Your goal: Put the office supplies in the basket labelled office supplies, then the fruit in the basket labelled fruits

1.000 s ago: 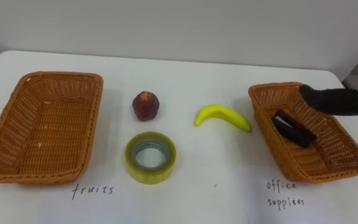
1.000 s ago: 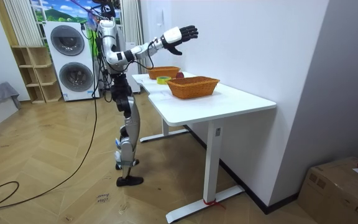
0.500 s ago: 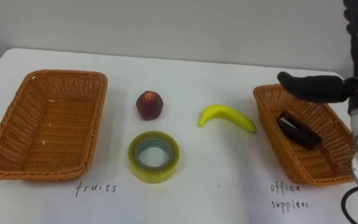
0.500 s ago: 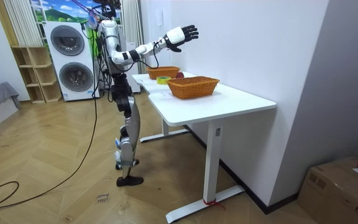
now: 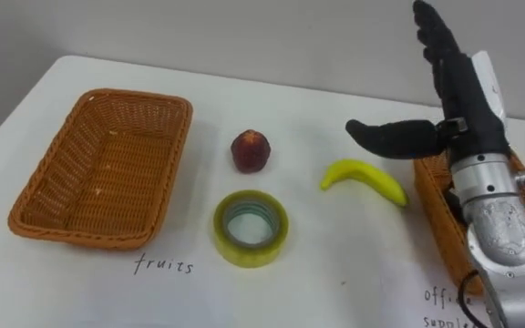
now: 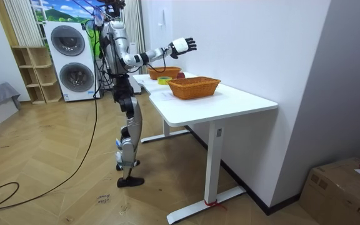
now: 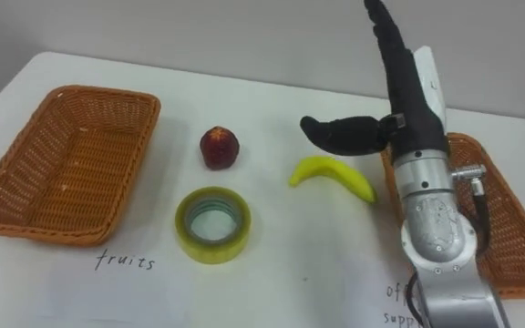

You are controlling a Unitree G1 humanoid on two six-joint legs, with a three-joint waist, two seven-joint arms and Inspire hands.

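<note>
Right robot hand [image 5: 468, 123], fingers spread, has swung from woven basket [image 5: 434, 205] toward curved banana [image 5: 365, 179].

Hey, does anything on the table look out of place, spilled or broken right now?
Nothing is spilled or damaged. The tape roll lies on the table among the fruit, near the red fruit and banana, outside the office supplies basket. The right hand is open, raised near the banana.
</note>
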